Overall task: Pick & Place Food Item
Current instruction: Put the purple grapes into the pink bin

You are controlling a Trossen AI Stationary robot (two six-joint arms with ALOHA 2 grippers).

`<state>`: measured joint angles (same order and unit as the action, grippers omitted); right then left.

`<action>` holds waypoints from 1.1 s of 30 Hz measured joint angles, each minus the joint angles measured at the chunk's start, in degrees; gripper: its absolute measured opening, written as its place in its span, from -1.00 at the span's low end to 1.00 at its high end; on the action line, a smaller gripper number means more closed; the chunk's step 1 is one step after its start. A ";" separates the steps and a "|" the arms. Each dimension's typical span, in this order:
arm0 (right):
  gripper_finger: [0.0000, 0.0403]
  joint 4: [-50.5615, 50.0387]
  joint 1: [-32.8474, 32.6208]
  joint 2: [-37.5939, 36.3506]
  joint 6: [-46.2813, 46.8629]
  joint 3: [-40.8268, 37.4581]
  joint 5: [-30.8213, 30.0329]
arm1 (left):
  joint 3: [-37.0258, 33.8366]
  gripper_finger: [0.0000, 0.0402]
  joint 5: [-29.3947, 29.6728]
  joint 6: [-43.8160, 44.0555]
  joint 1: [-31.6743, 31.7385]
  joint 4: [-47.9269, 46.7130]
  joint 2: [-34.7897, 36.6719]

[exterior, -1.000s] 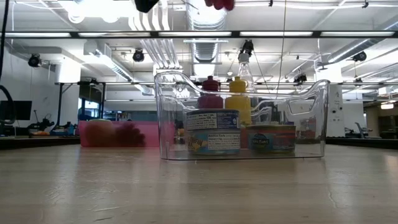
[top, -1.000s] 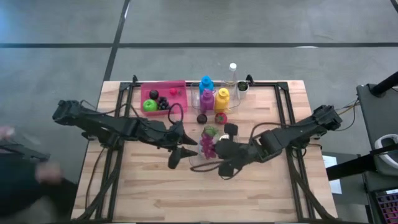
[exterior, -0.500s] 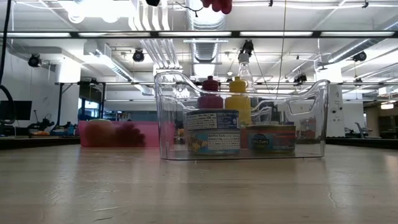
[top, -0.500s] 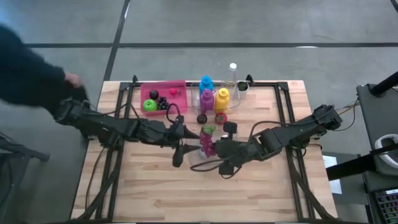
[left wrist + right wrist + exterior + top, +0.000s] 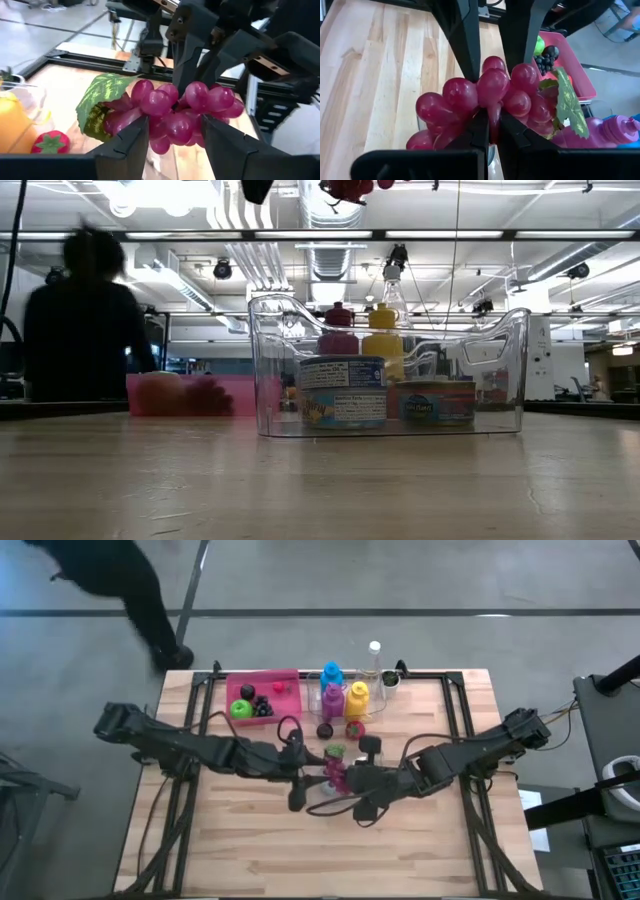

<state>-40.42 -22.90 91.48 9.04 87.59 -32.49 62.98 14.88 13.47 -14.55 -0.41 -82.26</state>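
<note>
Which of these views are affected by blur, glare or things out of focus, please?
Low view: the person behind the table is a dark, motion-blurred silhouette, ceiling lights glare, and the clear bin stays sharp. High view: the person is smeared at the top edge. Left wrist view: the red grapes are sharp, and the left gripper's fingers are soft-edged up close.

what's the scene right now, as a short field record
held item: red grape bunch with green leaf
right gripper: shut on the bunch, above the clear bin
left gripper: fingers either side of the bunch, contact unclear
bin contents: three cans
back of table: pink tray with fruit, coloured bottles
background: person beyond the table
</note>
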 joint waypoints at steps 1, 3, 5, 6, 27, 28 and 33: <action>-0.94 -0.04 0.04 0.00 0.04 0.00 0.00 | 0.00 -0.12 0.95 -0.01 -0.03 0.23 -0.18; -0.94 -0.15 0.11 -0.01 0.07 -0.02 -0.01 | 0.00 -0.18 1.93 -0.04 -0.04 0.40 -0.37; -0.94 -0.11 0.09 -0.01 0.21 -0.02 -0.02 | 0.00 -0.28 1.95 -0.06 -0.04 0.40 -0.34; -0.94 -0.06 0.09 -0.02 0.22 -0.02 -0.02 | 0.00 -0.35 2.08 -0.06 -0.04 0.38 -0.30; -0.85 0.57 0.05 -0.02 1.01 0.00 -0.05 | 0.00 -0.99 2.29 -0.17 0.00 0.48 -0.35; -0.81 0.60 0.05 -0.02 0.97 0.00 -0.07 | 0.00 -0.99 2.29 -0.17 0.00 0.49 -0.35; -0.54 0.89 0.07 -0.01 0.81 0.04 -0.09 | 0.00 -0.99 2.27 -0.06 0.00 0.66 -0.37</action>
<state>-39.53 -22.83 91.47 9.85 87.64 -32.58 62.98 17.15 13.41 -14.55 0.25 -82.63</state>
